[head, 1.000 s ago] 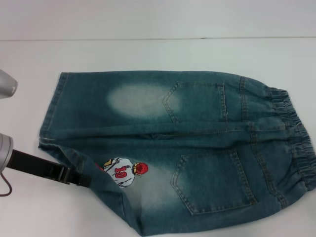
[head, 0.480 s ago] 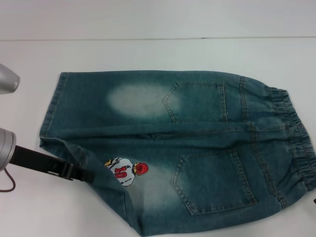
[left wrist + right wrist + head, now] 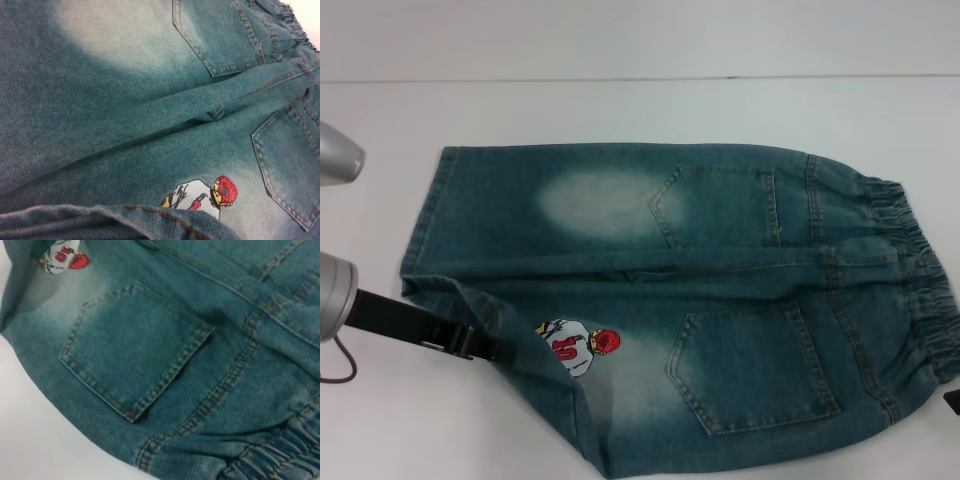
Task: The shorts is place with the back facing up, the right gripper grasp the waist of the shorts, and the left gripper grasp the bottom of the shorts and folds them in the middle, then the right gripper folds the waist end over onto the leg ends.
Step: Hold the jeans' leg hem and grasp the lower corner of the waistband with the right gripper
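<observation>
Starting the first step, you have the shorts point(image 3: 680, 300) lying back up on the white table point(image 3: 640, 110), with the leg ends toward the robot's left and the gathered waist of the shorts point(image 3: 920, 280) toward its right. The left gripper point(image 3: 490, 350) is at the nearer leg hem, at the bottom of the shorts point(image 3: 425, 230), its black wrist running in from the left edge of the head view and its tip against the outside of a raised flap of denim just beside the embroidered player point(image 3: 575, 345). Its fingers are nearly shut and have pinched the hem; the left wrist view shows the folded hem edge point(image 3: 150, 215) close to the lens and the back of the shorts beyond it. The right gripper point(image 3: 952, 400) shows only as a dark sliver at the right edge of the head view, just beside the nearer end of the waistband and apart from it; its finger state cannot be read. The right wrist view looks down on the nearer back pocket point(image 3: 135, 355) and the elastic ruffles point(image 3: 280, 455). Judge the middle fold as not yet begun. The next move calls for the right gripper to take the waistband before both ends lift together.
</observation>
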